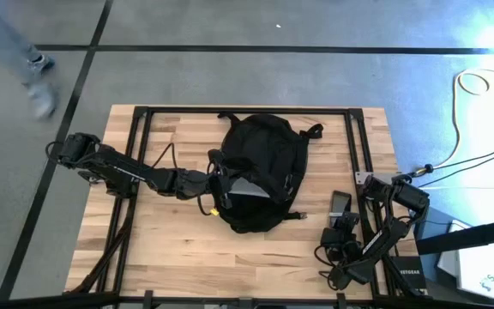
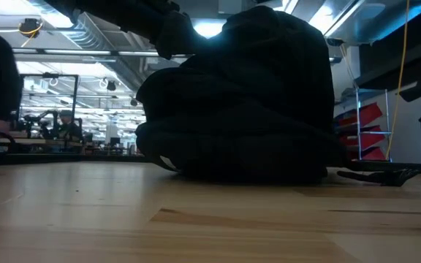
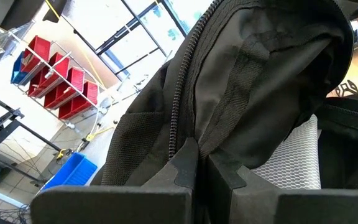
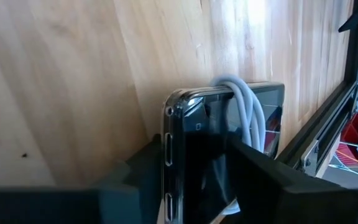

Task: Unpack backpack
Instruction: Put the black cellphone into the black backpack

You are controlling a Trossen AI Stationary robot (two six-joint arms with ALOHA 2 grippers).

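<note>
The black backpack [image 1: 262, 170] lies on the wooden table's middle, bulking up in the low view [image 2: 247, 102]. My left gripper [image 1: 218, 184] reaches in from the table's left and is shut on its opened zipper edge; pale mesh lining [image 3: 291, 155] shows under the raised flap. Toward the near right, a dark phone [image 1: 340, 202] with a white cable [image 4: 247, 112] wound round it lies on the table. My right gripper [image 1: 343, 220] comes at it from the near side, with the phone [image 4: 216, 143] between its fingers. My left gripper pinches the backpack's flap edge [image 3: 194, 146], right beside the zipper teeth, between its two fingers. It comes nearly level from the table's left. The flap is held raised off the lower part of the bag, and the backpack's body rests on the table. My right gripper has the phone's near end between its fingers. One finger [image 4: 138, 168] lies along the long edge with the buttons [image 4: 168, 152]; the other [image 4: 260, 168] covers the screen side beside the cable. It slants down from the near side, with the phone's far end against the table.
Black frame rails [image 1: 140, 146] run along the table's sides and far edge. Dark cables and gear [image 1: 328, 253] and a box [image 1: 410, 276] sit at the near right corner. A person's legs [image 1: 33, 77] show on the floor beyond the far left corner.
</note>
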